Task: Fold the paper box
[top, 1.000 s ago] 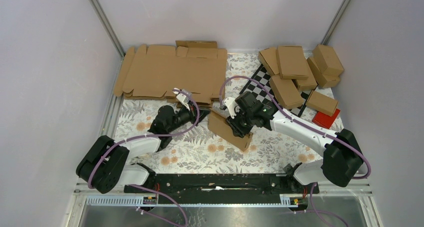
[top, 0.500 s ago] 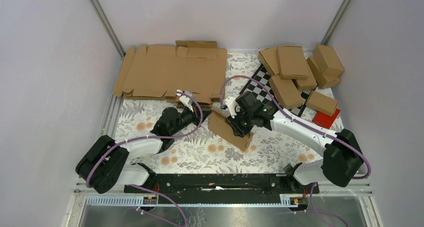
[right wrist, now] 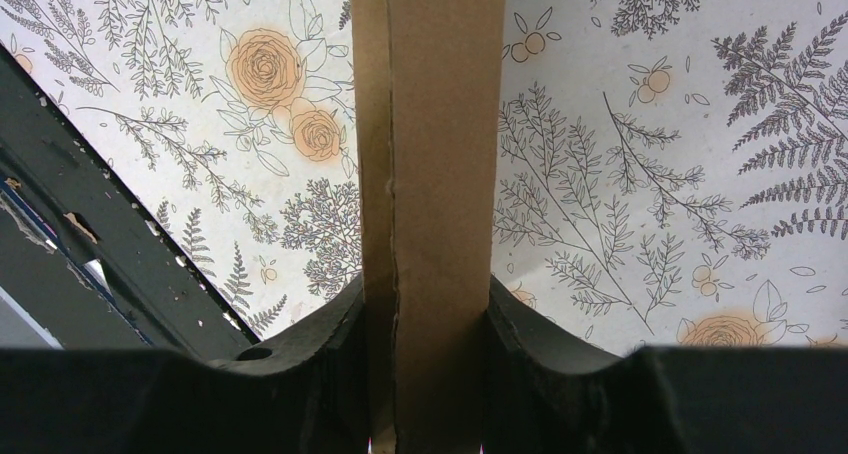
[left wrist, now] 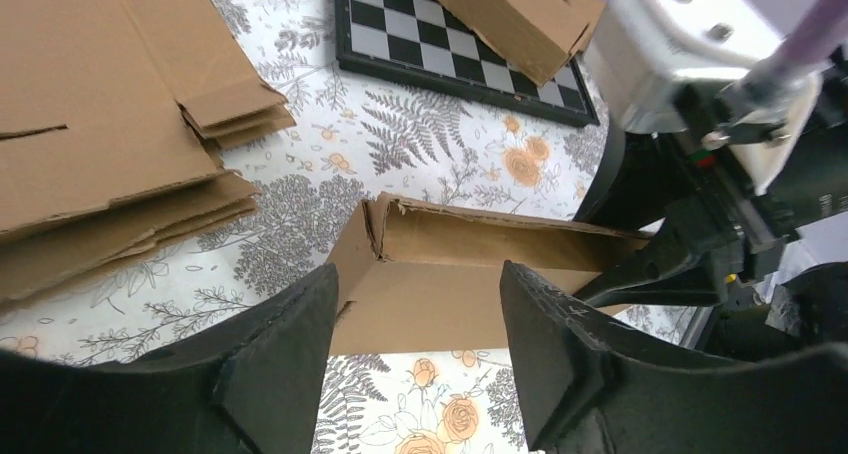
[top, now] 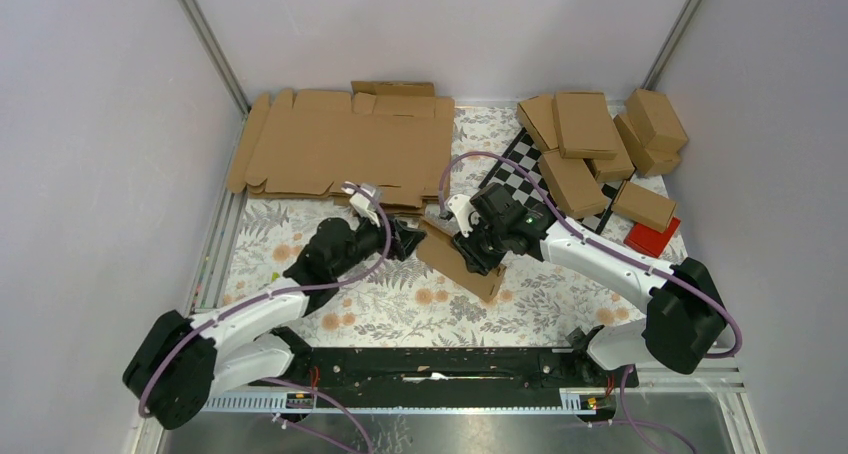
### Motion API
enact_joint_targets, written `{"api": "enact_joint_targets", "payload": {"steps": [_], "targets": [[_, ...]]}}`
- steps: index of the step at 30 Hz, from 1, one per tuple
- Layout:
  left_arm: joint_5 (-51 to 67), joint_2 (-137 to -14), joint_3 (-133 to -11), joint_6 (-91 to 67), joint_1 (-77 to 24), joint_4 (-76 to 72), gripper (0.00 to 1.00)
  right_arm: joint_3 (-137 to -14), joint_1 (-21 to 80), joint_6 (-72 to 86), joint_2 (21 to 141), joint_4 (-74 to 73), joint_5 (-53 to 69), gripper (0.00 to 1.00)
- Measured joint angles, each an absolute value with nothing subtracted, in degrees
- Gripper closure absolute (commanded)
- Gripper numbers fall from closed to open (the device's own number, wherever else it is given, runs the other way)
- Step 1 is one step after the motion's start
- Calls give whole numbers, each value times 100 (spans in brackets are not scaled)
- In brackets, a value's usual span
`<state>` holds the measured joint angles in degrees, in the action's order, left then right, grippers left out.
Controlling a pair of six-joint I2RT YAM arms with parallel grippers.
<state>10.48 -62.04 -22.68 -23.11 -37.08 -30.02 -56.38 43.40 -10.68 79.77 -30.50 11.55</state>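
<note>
- The left gripper (left wrist: 410, 324) is standing spread. A second ago it was pressed together and sitting at nearly the same place in the overhead frame. It is now reaching in at the near end of the paper box (left wrist: 470, 264), with neither finger visibly touching it.
- The right gripper (right wrist: 425, 374) is pinching the paper box (right wrist: 430, 124) across its narrow width, one finger on each side. This matches the earlier frame.
- The paper box (top: 460, 262) is held tilted at the centre of the overhead frame, above the floral table cover (top: 300, 244). It is sitting between the left gripper (top: 405, 239) and the right gripper (top: 470, 249), and it has not shifted.
- One stack of flat cardboard blanks (top: 340, 144) is lying at upper left, its edge just beside the left arm's wrist.
- At least six folded cartons (top: 583, 124) are piling up at upper right, over one chequered board (top: 520, 169).
- One red block (top: 655, 239) is sitting at the right edge.
- In the left wrist view, the right arm's wrist hardware (left wrist: 700, 94) is crowding the right side behind the box.
</note>
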Motion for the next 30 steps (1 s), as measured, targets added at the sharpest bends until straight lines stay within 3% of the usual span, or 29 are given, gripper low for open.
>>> {"api": "enact_joint_targets", "payload": {"steps": [5, 11, 15, 21, 28, 30], "targets": [[1031, -5798, -2381, -2860, -3542, -2598, 29, -5638, 4340, -1070, 7977, -3050, 1157, 69], [1028, -6667, -3352, -3382, -3326, -2237, 36, -5638, 4340, -1070, 7977, -3050, 1157, 69], [1105, -7150, -3586, -3588, -3310, -2231, 44, -5638, 4340, -1070, 7977, -3050, 1160, 69], [1190, -7454, -3568, -3813, -3277, -2034, 70, -5638, 4340, -1068, 7977, -3048, 1162, 69], [1293, -7454, -2980, -4193, -3275, -2928, 71, -5638, 4340, -1074, 7977, -3046, 1160, 69], [1291, -7472, -2794, -4303, -3271, -3282, 67, -5638, 4340, -1100, 7977, -3046, 1162, 69]]}}
